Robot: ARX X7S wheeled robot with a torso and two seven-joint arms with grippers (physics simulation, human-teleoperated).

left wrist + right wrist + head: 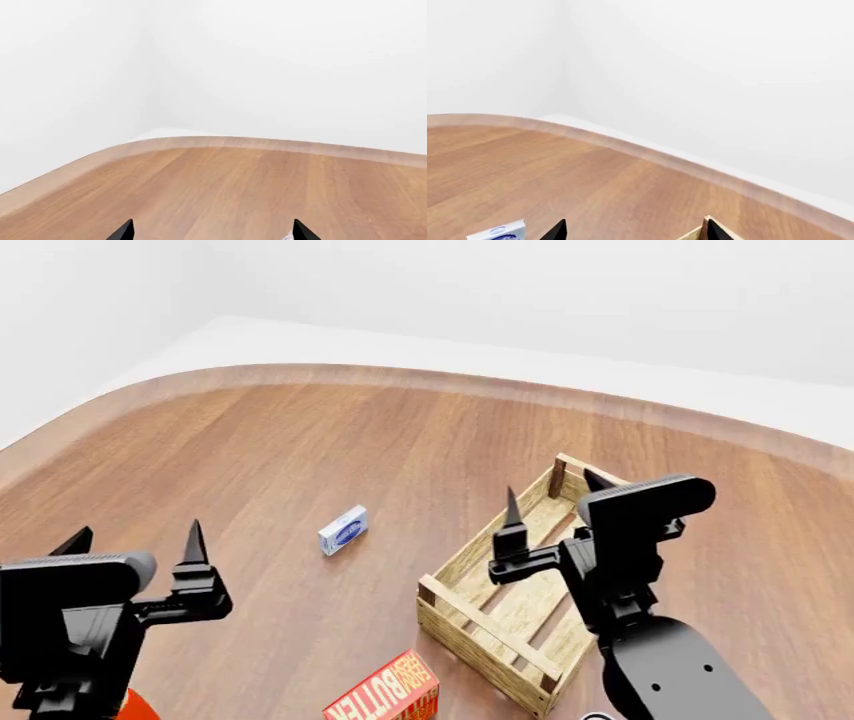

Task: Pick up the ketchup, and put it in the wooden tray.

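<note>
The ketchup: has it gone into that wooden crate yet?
Not yet. The wooden tray shows only bare slats. Both the left gripper and right gripper are open and hold nothing. An orange-red sliver at the bottom edge may be the ketchup, but I cannot be sure. Finding, grasping and placing it all remain.

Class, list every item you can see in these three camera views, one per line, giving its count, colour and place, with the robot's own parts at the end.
Table: one, brown wood, under everything.
Wooden tray: one, pale wood, empty, centre-right under the right arm.
Small box: one, white and blue, left of the tray.
Jell-O box: one, red-orange, near edge, in front of the tray.
Orange-red object: one, partly hidden behind the left arm; possibly the ketchup.
Left tool: one, black, open, empty.
Right tool: one, black, open, above the tray.
</note>
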